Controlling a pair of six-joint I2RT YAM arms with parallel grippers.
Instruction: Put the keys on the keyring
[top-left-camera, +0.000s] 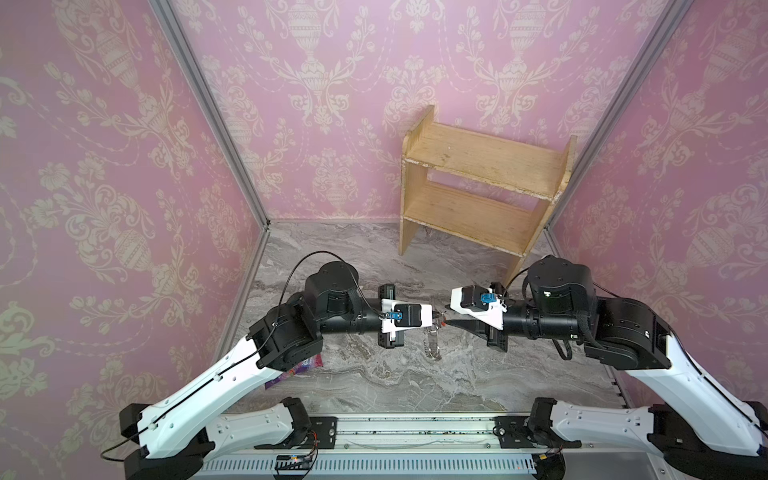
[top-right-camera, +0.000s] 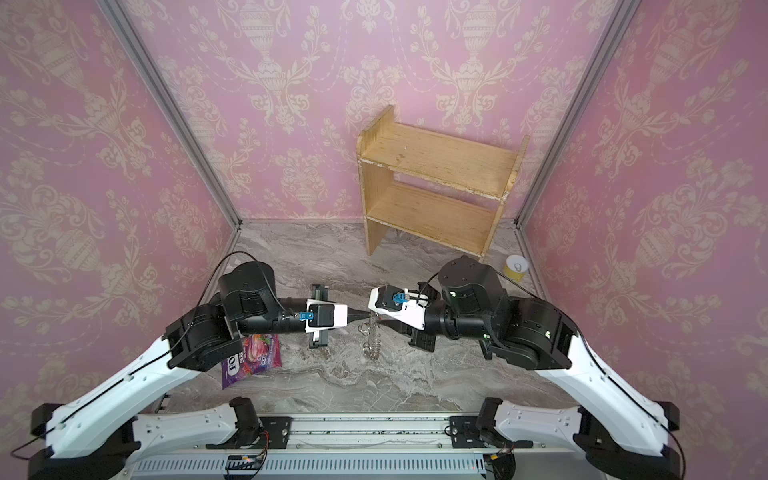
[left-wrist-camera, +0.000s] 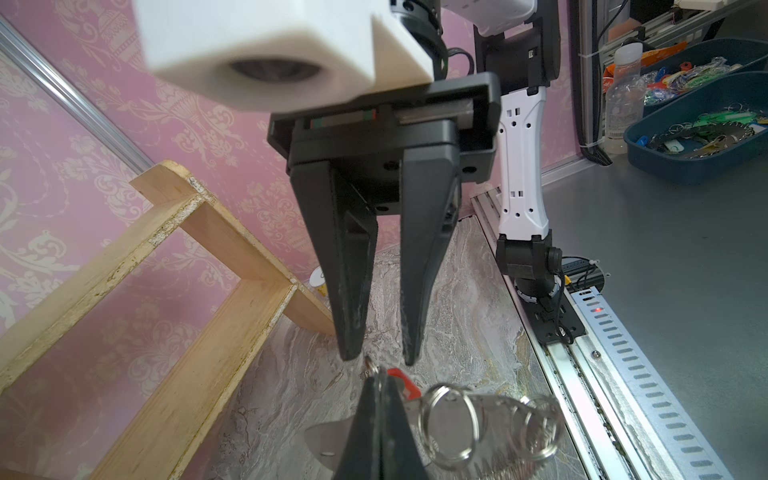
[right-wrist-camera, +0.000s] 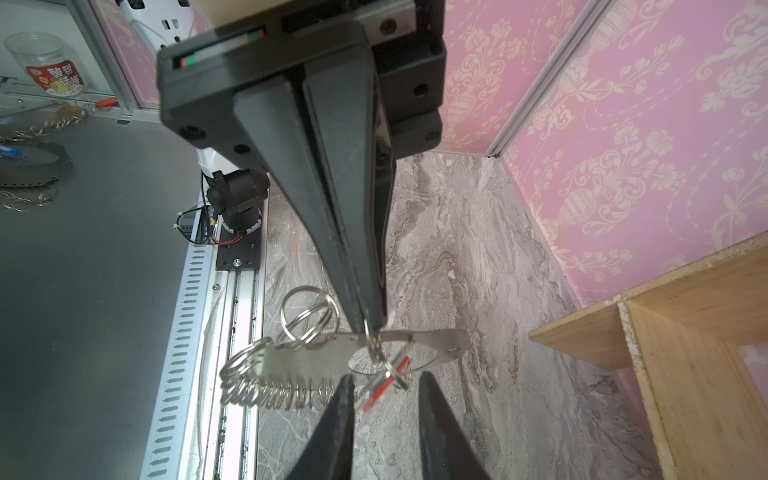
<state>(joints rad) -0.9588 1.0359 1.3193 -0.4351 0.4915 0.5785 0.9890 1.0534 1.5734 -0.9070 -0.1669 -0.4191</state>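
The keyring (right-wrist-camera: 316, 357), a flat grey crescent band edged with silver split rings, hangs in the air above the marble floor; in both top views it dangles mid-scene (top-left-camera: 432, 345) (top-right-camera: 371, 340). My left gripper (left-wrist-camera: 380, 374) is shut at the edge of its band, and its closed fingertips (right-wrist-camera: 368, 320) show in the right wrist view. The keys, a red-orange tag (right-wrist-camera: 386, 386) (left-wrist-camera: 401, 380) with a small ring, hang right by that grip. My right gripper (right-wrist-camera: 386, 376) is open, a finger on each side of the tag, its fingertips (left-wrist-camera: 349, 353) apart.
A wooden two-level shelf (top-left-camera: 482, 183) (top-right-camera: 436, 183) stands at the back right. A yellow can (top-right-camera: 516, 269) sits beside it by the right wall. A purple snack bag (top-right-camera: 251, 357) lies on the floor under my left arm. Pink walls close in three sides.
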